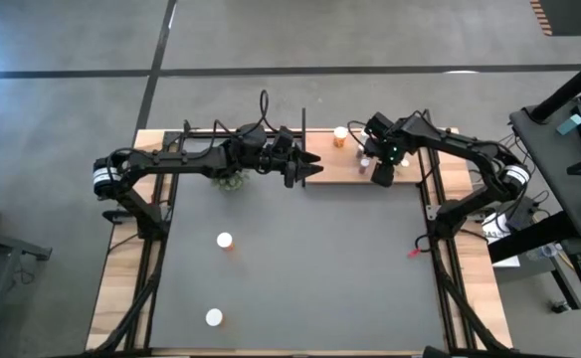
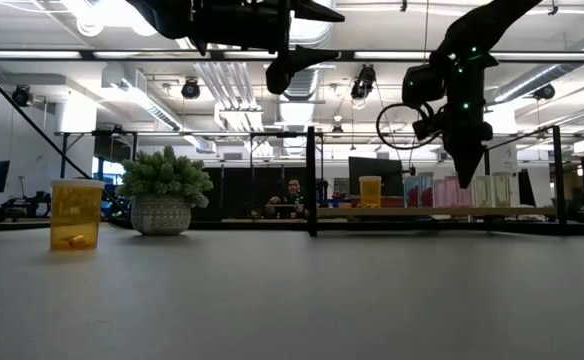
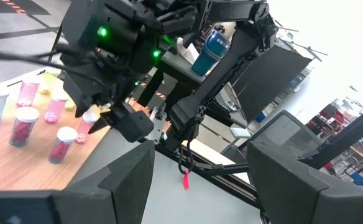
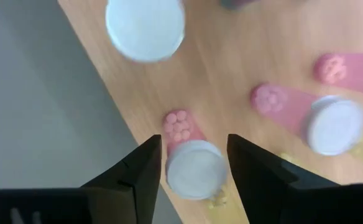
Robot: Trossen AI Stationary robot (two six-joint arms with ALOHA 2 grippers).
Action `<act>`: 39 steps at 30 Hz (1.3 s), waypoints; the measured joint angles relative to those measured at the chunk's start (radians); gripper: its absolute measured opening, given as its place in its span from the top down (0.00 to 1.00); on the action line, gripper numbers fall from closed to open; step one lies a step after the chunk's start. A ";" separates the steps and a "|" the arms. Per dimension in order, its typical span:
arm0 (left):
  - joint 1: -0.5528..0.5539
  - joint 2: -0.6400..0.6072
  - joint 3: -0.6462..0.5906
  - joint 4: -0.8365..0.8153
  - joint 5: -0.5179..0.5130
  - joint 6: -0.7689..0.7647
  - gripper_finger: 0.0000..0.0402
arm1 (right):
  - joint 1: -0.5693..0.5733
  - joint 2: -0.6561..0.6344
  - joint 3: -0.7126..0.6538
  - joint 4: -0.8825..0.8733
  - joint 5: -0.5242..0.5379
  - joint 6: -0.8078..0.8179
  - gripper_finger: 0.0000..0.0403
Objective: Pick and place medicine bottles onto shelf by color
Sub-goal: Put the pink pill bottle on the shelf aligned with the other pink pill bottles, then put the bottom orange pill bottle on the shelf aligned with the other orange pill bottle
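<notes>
On the table (image 1: 300, 268), two bottles (image 1: 224, 240); right tool (image 4: 192, 163) parted around one pink vial (image 4: 196, 169).

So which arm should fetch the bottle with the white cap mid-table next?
Probably left. Its tool hangs open and empty, nearer that bottle; the right tool is over the shelf, astride a pink vial.

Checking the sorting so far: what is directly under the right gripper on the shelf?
The right gripper, jaws apart, hangs over a white-capped pink bottle standing on the shelf. More pink bottles stand nearby. The cap leaves some of the bottle's contents in view.
</notes>
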 joint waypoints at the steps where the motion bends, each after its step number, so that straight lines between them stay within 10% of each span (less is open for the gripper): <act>1: 0.000 0.000 0.000 0.000 0.000 0.000 0.40 | 0.000 0.000 0.012 -0.005 0.000 0.007 0.57; 19: 0.000 0.000 0.000 -0.001 0.008 -0.029 0.40 | 0.039 -0.001 0.346 -0.159 -0.004 0.300 0.58; 39: -0.159 -0.003 -0.006 -0.151 0.096 -0.106 0.40 | 0.514 -0.002 0.445 -0.092 -0.001 0.551 0.58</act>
